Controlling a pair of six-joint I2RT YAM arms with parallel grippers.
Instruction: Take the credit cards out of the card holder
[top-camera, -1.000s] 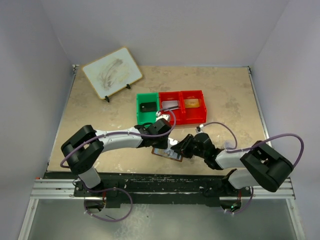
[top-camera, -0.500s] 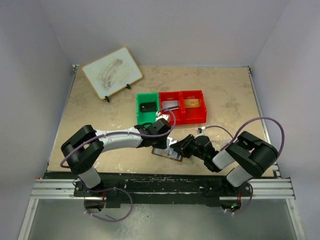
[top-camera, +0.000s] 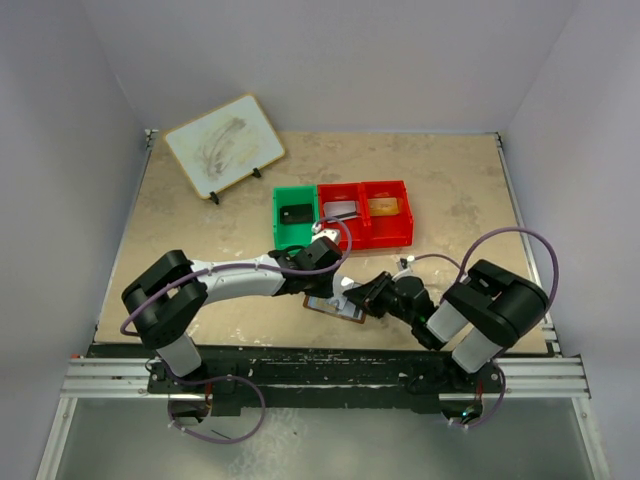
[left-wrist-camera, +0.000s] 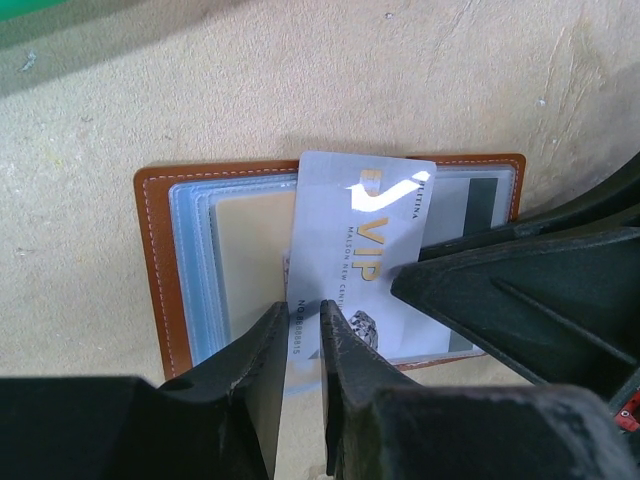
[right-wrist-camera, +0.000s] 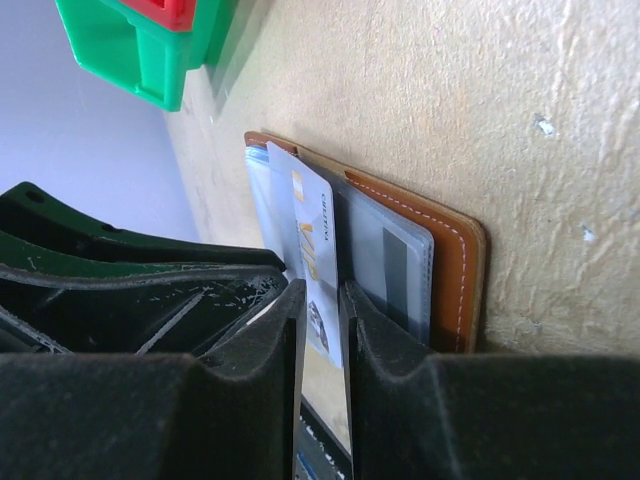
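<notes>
A beige stone-patterned table (top-camera: 180, 250) sits between pale grey walls (top-camera: 60, 150), and the card holder (left-wrist-camera: 160, 260) lies open and flat close to the table's near edge, about midway along it. A silver card (left-wrist-camera: 360, 240) marked VIP sits askew, partly out of the holder. The left fingers (left-wrist-camera: 265, 370) are nearly together on the card's lower corner, and the right fingers (right-wrist-camera: 390, 350) are still part open around the same card from the opposite side.

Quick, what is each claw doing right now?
Left gripper: closed, pinching the edge of the silver plastic VIP card.
Right gripper: part open, closing on that same card, over the brown leather card holder.
</notes>
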